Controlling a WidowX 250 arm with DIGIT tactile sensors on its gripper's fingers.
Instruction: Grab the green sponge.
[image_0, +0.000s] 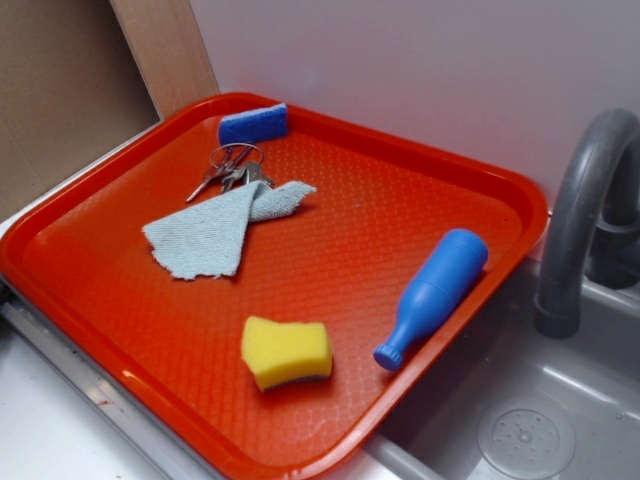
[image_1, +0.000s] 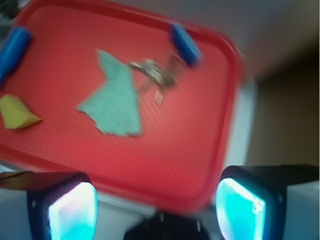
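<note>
A green sponge (image_0: 286, 350), yellow foam with a dark underside, lies near the front edge of a red tray (image_0: 430, 170), just left of a blue bottle (image_0: 432, 296) lying on its side. Farther back sit a crumpled grey cloth (image_0: 222, 230), a bunch of keys (image_0: 231, 170) and a small blue sponge (image_0: 253, 124). In the blurred wrist view, the gripper (image_1: 156, 210) hangs above the tray's rim, fingers spread wide and holding nothing. A grey tap (image_0: 580, 220) stands beside the tray.
</note>
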